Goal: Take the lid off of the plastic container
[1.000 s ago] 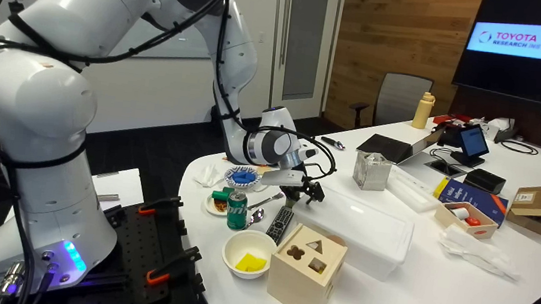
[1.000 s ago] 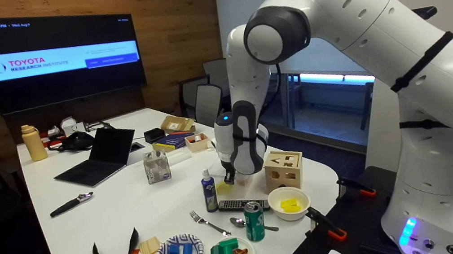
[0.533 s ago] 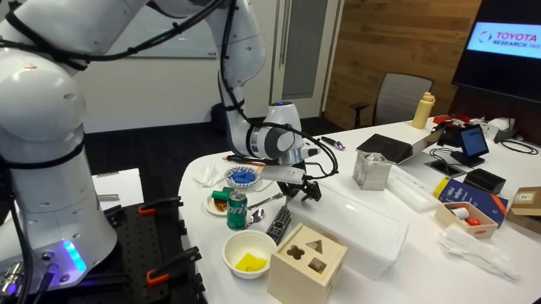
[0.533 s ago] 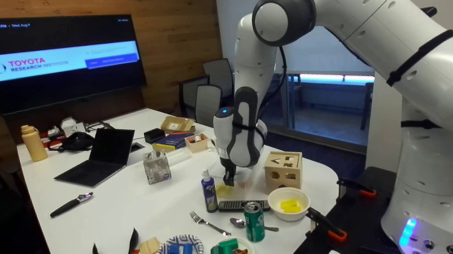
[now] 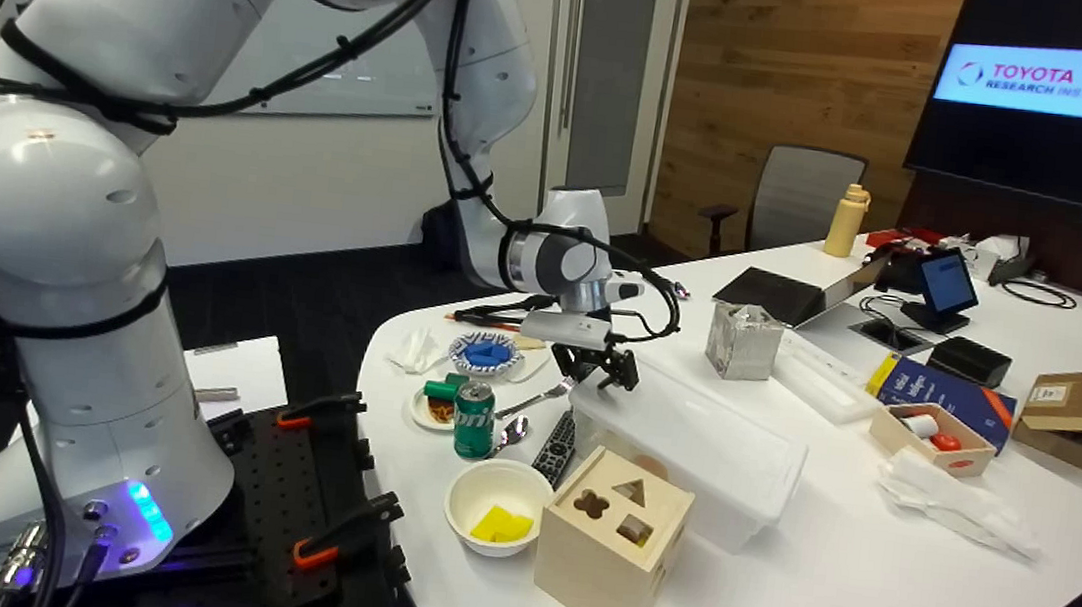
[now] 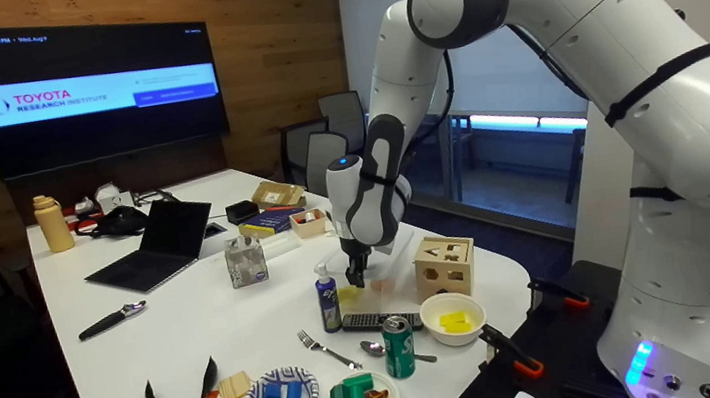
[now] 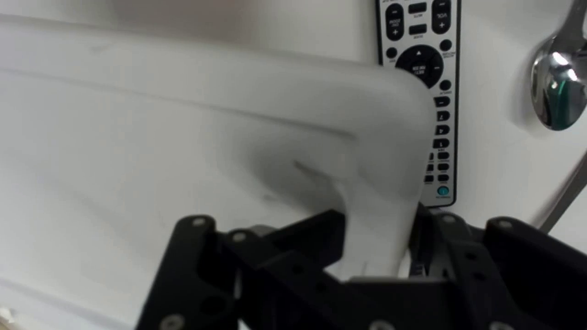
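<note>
I have the gripper [image 7: 379, 229] clamped on the rim of the lid [image 5: 710, 418]; the lid lies over the plastic container [image 5: 724, 520], just beside the wooden box [image 5: 609, 562]. Near the wooden box: remote [image 7: 449, 105], marked VOL and MUTE in my wrist view; green can [image 5: 474, 420], Sprite lettering partly legible. Well apart from it: wall screen [image 6: 89, 91], reading TOYOTA RESEARCH INSTITUTE.

The plastic container [image 5: 727, 524] is covered by its translucent lid [image 5: 701, 426], at one end of which the black claw [image 5: 596, 380] is positioned. On the white tabletop [image 5: 831, 606], the container is partly hidden by a wooden shape-sorting cube [image 5: 610, 552], beside which a cream bowl [image 5: 493, 488] is set.
</note>
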You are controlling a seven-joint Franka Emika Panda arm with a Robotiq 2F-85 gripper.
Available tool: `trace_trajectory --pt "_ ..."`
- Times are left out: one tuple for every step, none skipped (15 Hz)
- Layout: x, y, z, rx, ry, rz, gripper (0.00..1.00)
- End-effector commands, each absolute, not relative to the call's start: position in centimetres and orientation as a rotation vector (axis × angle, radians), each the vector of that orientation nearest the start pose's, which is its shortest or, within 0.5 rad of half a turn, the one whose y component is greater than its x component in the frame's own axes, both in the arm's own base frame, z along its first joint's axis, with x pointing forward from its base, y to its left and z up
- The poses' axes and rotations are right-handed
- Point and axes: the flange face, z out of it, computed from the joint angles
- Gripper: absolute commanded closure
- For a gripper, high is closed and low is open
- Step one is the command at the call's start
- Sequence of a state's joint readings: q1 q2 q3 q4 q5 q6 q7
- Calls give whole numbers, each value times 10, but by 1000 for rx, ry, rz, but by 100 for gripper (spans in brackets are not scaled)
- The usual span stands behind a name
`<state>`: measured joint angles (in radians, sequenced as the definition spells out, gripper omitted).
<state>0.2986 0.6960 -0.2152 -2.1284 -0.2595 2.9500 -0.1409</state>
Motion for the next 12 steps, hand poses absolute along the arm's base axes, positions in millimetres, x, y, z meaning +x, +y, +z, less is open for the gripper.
trace_trajectory --pt "565 55 114 -3163 -881 -92 90" --pt "565 53 115 -3142 -870 -57 90" --pt "565 51 116 -3119 -865 -22 90" --pt "566 49 117 -3099 -857 9 90" --pt "566 46 117 -3076 -851 38 90" --pt "566 44 117 -3051 -846 70 90" --pt "567 40 117 -3031 -838 99 90" --pt "567 38 118 -3006 -835 124 90" --pt "568 35 118 -2986 -834 147 90" --pt "568 33 118 -2968 -832 168 90" --pt "568 30 118 -2944 -836 190 90" --pt "568 28 119 -2928 -834 215 90"
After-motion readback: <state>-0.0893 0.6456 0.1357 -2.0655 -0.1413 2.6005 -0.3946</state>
